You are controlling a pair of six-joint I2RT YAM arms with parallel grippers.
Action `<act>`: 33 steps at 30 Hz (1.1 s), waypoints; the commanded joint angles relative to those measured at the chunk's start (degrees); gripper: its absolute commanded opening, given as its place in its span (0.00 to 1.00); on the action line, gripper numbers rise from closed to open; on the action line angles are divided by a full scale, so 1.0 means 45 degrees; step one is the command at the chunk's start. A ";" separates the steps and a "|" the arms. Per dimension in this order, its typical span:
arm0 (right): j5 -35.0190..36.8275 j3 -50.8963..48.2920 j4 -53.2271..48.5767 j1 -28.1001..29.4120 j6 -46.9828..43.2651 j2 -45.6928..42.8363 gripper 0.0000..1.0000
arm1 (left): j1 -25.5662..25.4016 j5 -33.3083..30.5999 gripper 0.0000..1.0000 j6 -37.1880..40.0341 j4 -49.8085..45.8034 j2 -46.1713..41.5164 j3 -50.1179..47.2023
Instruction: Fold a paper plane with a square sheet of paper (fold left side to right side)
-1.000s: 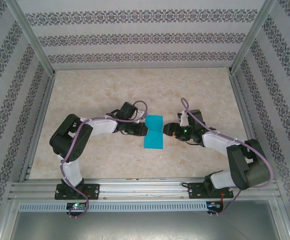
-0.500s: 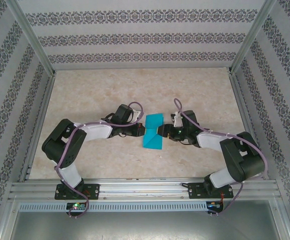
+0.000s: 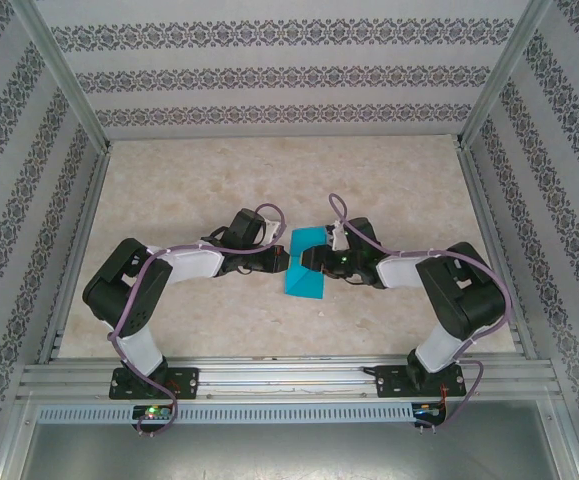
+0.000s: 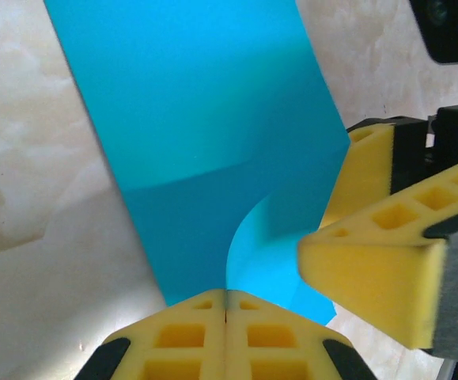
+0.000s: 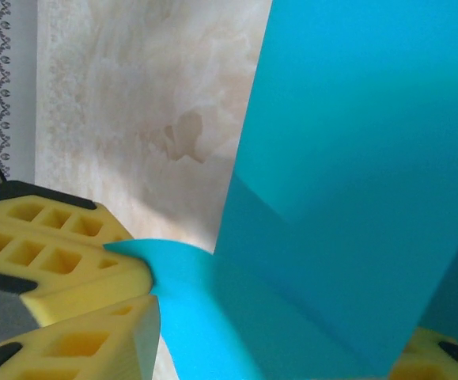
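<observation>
The turquoise square sheet of paper (image 3: 303, 283) lies mid-table, partly folded, with one flap curling up off it. My left gripper (image 3: 287, 262) is at its left edge. In the left wrist view, the gripper (image 4: 225, 294) is shut where the curled flap of the paper (image 4: 189, 119) begins. In the right wrist view, the left gripper's yellow fingers (image 5: 54, 253) pinch the tip of the flap. My right gripper (image 3: 312, 262) reaches in from the right. Its jaws (image 5: 252, 364) stand apart on either side of the paper (image 5: 355, 158), and its fingers (image 4: 371, 253) hang over the flap.
The marble tabletop (image 3: 269, 180) is boxed in by patterned walls on three sides. An aluminium rail (image 3: 289, 375) runs along the near edge, where both arm bases are bolted. Both forearms lie low across the middle of the table.
My right arm has moved left onto the paper and its jaws have narrowed. The paper's right side now sits under that gripper. The left gripper stays shut at the left edge.
</observation>
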 commanded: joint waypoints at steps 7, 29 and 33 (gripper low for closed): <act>-0.0066 0.0273 0.1106 0.0208 0.0445 0.0432 0.23 | 0.0227 -0.0247 0.21 -0.0361 0.0820 -0.0661 -0.0301; -0.2759 -0.0057 0.3192 -0.1840 -0.1007 -0.6649 0.00 | 0.2505 0.2378 0.84 -0.3573 0.5185 -0.7397 -0.2533; -0.3221 0.0296 0.3300 -0.1789 -0.0956 -0.7482 0.00 | 0.2405 0.4227 0.83 -0.4759 0.6648 -0.7008 -0.1839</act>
